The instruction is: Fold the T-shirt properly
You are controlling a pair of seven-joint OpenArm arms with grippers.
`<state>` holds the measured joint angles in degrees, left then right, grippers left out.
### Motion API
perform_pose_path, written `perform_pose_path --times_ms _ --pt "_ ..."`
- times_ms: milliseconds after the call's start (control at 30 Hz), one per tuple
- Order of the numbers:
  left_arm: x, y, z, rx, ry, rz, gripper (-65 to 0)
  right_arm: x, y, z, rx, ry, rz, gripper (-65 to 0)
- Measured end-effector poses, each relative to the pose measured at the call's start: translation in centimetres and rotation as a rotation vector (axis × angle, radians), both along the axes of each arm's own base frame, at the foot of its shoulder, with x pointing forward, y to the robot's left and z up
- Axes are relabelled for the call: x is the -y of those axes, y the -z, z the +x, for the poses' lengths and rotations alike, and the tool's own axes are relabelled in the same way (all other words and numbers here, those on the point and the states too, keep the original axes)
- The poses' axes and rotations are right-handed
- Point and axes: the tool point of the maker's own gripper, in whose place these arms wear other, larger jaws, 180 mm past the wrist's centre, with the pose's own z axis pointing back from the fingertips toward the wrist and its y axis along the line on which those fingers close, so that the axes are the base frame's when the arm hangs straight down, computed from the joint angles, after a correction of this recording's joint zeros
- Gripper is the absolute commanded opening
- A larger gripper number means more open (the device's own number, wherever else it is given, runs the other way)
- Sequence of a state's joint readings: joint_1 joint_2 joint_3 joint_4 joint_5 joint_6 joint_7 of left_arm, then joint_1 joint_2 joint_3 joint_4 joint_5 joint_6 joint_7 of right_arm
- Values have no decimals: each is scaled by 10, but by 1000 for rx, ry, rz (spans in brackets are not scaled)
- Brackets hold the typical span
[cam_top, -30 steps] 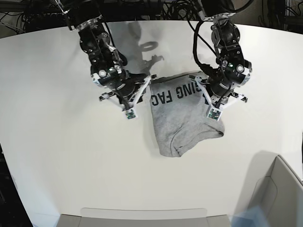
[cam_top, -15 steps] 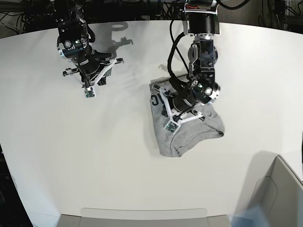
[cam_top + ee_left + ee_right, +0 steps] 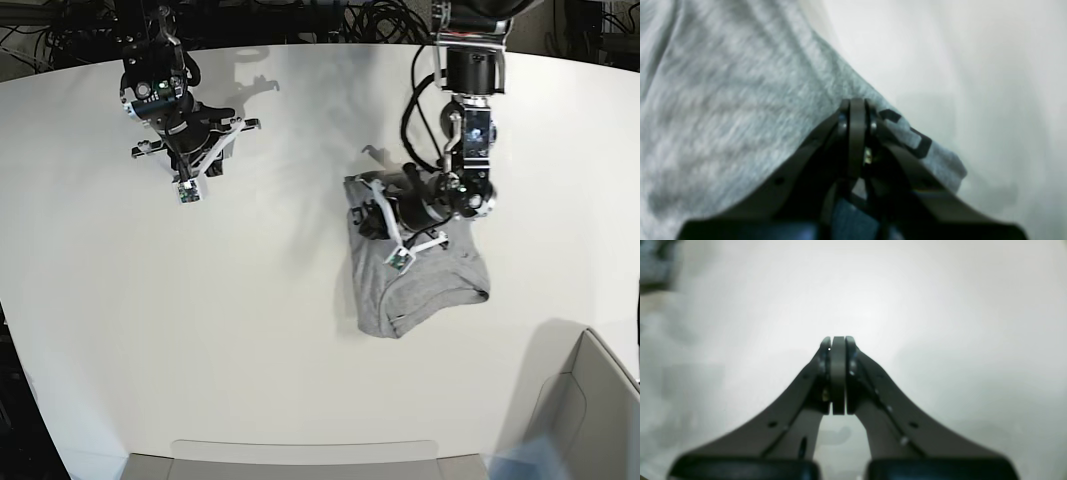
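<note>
The light grey T-shirt (image 3: 420, 285) lies folded into a small bundle on the white table (image 3: 300, 350), right of centre. My left gripper (image 3: 392, 218) is shut and low over the shirt's far left part. In the left wrist view its tips (image 3: 857, 104) rest on the grey fabric (image 3: 723, 100) close to the edge, next to black lettering (image 3: 917, 140). No cloth shows between the fingers. My right gripper (image 3: 192, 150) is shut and empty over bare table at the far left. It also shows in the right wrist view (image 3: 837, 340).
A grey bin (image 3: 590, 400) stands at the front right corner. A low grey tray edge (image 3: 300, 455) runs along the front. Dark cables and gear (image 3: 330, 20) lie behind the table's back edge.
A second ago both grippers were at the shirt's far edge. The right arm then swung away to the far left. Since half a second ago the left gripper and the shirt have shifted right.
</note>
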<state>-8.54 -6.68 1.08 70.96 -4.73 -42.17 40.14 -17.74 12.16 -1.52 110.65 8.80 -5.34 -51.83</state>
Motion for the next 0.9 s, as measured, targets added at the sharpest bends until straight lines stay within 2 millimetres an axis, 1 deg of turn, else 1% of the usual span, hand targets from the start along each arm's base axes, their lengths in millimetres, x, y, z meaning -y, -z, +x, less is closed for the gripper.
perform_pose_path --times_ms 133,267,333,433,500,567,667,733,767,833,867,900 --pt "-54 12 -2 -5 -33 55 -650 -4 -1 2 1 -5 12 -650" --pt "-93 15 -2 -3 -66 102 -650 -4 -4 5 12 -4 9 -650" --pt "-115 14 -2 -10 -118 125 -650 -4 -5 5 16 -5 11 -650" --pt "-141 9 -3 -15 -159 220 -650 -6 -14 8 42 -10 16 -650" --pt "-150 1 -3 -12 -150 295 -650 -8 -21 11 63 -13 21 -650" --pt "-154 -14 1 18 -145 348 -650 -9 -30 16 93 -17 24 -650" --pt "-152 -35 1 58 -118 411 -650 -11 -47 25 147 -25 29 -650" --pt "-148 -61 11 139 -113 427 -650 -12 -52 28 167 -27 29 -650" --pt "-148 -77 17 186 -116 440 -650 -12 -54 29 171 -27 29 -650" --pt "-142 -116 31 308 -114 447 -650 -12 -55 30 174 -28 28 -650" --pt "-140 -135 35 364 -120 451 -650 -12 -55 31 175 -28 28 -650" --pt "-141 -150 34 406 -135 445 -650 -11 -55 30 174 -28 28 -650"
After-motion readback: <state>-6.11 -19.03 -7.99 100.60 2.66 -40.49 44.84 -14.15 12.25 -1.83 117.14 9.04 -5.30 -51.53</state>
